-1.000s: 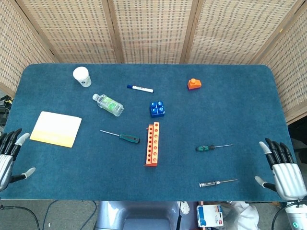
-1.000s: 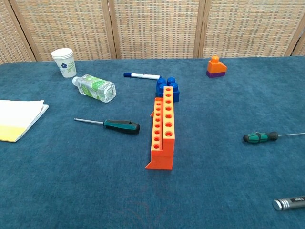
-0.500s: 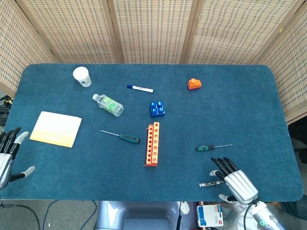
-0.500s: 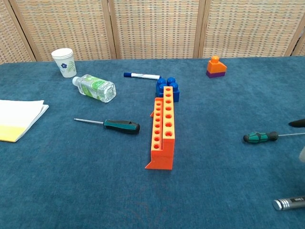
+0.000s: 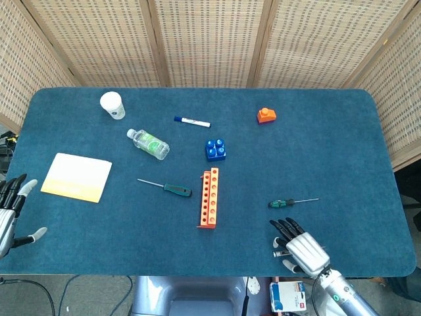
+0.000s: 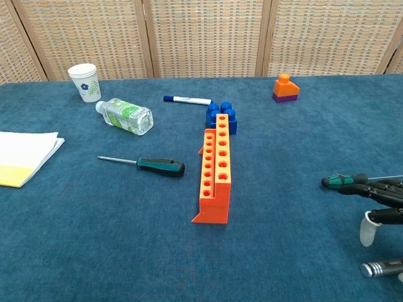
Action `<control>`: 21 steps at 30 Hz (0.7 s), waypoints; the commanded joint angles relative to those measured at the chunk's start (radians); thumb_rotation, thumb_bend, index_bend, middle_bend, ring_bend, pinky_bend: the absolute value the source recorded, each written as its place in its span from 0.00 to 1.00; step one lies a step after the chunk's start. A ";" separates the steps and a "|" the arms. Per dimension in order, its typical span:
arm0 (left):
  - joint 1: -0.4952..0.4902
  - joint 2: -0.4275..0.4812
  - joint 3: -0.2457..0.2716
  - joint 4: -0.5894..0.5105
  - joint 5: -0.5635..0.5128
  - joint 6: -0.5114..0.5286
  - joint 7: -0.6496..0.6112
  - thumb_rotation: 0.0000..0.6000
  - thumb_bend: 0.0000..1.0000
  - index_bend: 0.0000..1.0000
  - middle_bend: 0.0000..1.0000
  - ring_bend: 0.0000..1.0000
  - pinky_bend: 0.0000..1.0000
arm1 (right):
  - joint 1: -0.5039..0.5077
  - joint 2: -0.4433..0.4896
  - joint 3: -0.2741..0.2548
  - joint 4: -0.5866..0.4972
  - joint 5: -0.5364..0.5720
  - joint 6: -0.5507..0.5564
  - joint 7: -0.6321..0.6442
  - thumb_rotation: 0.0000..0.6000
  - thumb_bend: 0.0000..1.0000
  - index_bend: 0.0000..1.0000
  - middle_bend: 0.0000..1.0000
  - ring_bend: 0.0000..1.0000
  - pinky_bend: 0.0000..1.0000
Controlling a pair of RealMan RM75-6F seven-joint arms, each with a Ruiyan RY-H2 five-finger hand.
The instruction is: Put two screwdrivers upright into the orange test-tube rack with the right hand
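Observation:
The orange test-tube rack stands mid-table, its holes empty. A teal-handled screwdriver lies to its left. A green-and-black screwdriver lies to its right. A silver-handled screwdriver lies near the front edge, and in the head view it is mostly hidden under my right hand. That hand hovers over it with fingers spread, holding nothing. My left hand stays open at the front left corner.
A blue block sits just behind the rack. Further back lie a marker, a plastic bottle, a paper cup and an orange block. A notepad is at the left.
My right hand has moved left from the table's front right corner to above the silver-handled screwdriver, and its fingers now show in the chest view. Nothing else moved.

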 commanded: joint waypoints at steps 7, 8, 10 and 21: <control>0.000 0.000 0.000 -0.002 -0.002 -0.002 0.004 1.00 0.00 0.00 0.00 0.00 0.00 | 0.007 -0.057 -0.002 0.060 0.037 -0.024 -0.052 1.00 0.28 0.39 0.00 0.00 0.00; -0.001 0.000 -0.001 -0.003 -0.003 -0.003 0.004 1.00 0.00 0.00 0.00 0.00 0.00 | 0.008 -0.063 -0.003 0.067 0.042 -0.027 -0.053 1.00 0.28 0.39 0.00 0.00 0.00; -0.001 0.001 -0.001 -0.004 -0.005 -0.005 0.004 1.00 0.00 0.00 0.00 0.00 0.00 | 0.009 -0.069 -0.005 0.074 0.046 -0.029 -0.049 1.00 0.28 0.40 0.00 0.00 0.00; -0.005 -0.002 -0.003 -0.005 -0.013 -0.015 0.011 1.00 0.00 0.00 0.00 0.00 0.00 | 0.022 -0.090 -0.012 0.103 0.067 -0.035 -0.053 1.00 0.28 0.43 0.00 0.00 0.00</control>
